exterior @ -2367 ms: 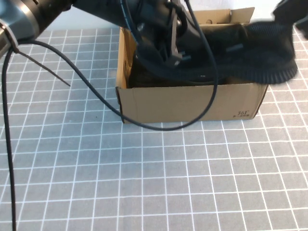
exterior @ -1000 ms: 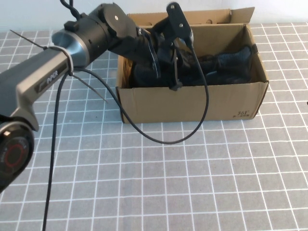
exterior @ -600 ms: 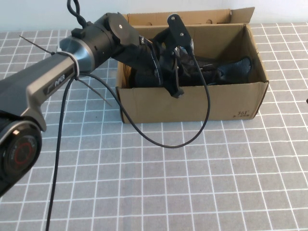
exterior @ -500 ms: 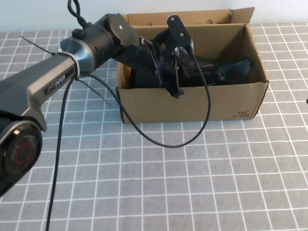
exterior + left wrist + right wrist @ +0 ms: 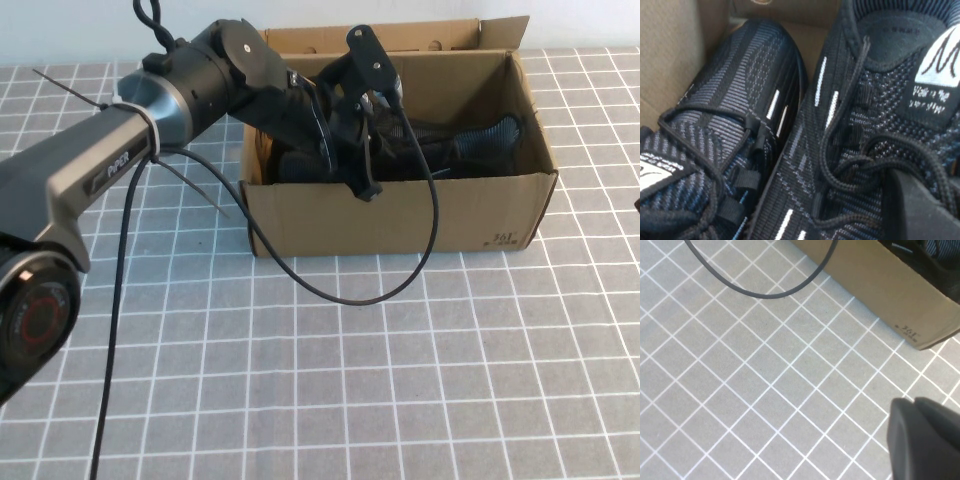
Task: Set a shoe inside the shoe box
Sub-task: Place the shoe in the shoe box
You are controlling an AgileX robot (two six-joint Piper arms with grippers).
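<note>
The brown cardboard shoe box [image 5: 400, 215] stands open at the back of the table. The shoe [image 5: 475, 135], a black knit sneaker, lies inside it toward the right. In the left wrist view two matching black sneakers lie side by side in the box, one [image 5: 735, 120] by the cardboard wall and one [image 5: 860, 115] with a white tongue label. My left gripper [image 5: 362, 135] reaches down into the box over the sneakers and rests on the laces. My right gripper [image 5: 914, 407] is shut and empty above the table, off the box's front right corner [image 5: 912, 332].
A black cable [image 5: 330, 285] hangs from the left arm over the box's front wall onto the grey gridded mat [image 5: 300, 380]. The box's lid flap [image 5: 400, 35] stands up at the back.
The shoe was held above the box's right side 2.4 s ago and now lies inside. The right arm has withdrawn to the right. My left arm has barely shifted in the last second.
</note>
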